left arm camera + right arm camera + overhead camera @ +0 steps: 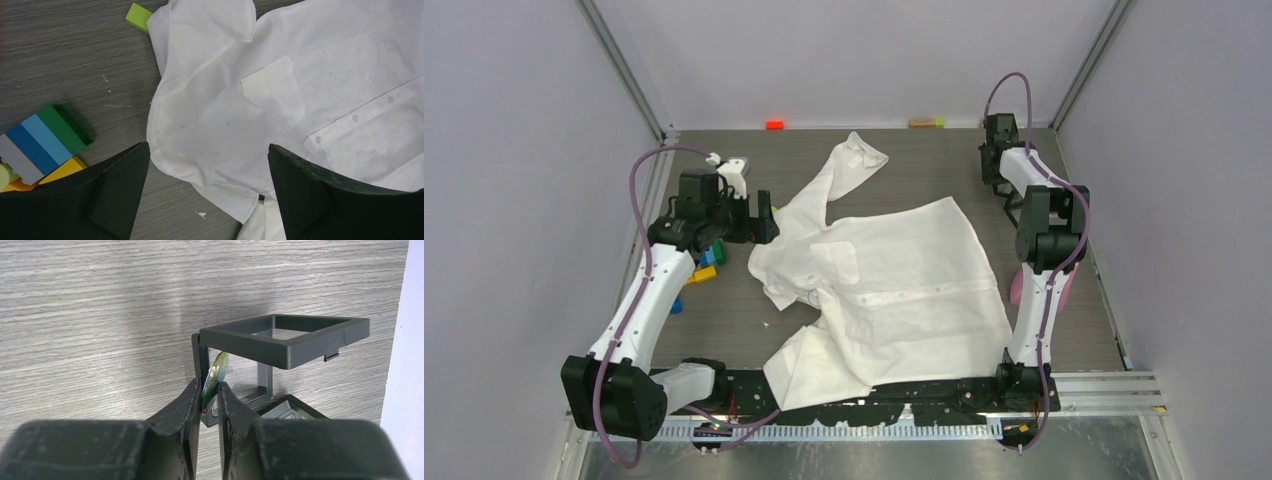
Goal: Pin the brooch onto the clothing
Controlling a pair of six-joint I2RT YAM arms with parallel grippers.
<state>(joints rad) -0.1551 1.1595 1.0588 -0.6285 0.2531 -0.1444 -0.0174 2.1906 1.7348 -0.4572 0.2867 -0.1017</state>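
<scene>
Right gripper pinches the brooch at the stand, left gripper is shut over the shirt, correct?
No: the left gripper is open over the shirt, jaws wide apart in the left wrist view. The right gripper does pinch the brooch at the stand.

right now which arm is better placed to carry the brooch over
Right; the right end effector pinches the small green brooch; the left end effector hangs open over the white fabric shirt.

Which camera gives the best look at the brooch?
The right wrist view: the brooch, a greenish disc edge-on, is pinched in the right claw by a dark frame stand. The top view doesn't show it; the left wrist sees only shirt and blocks.
</scene>
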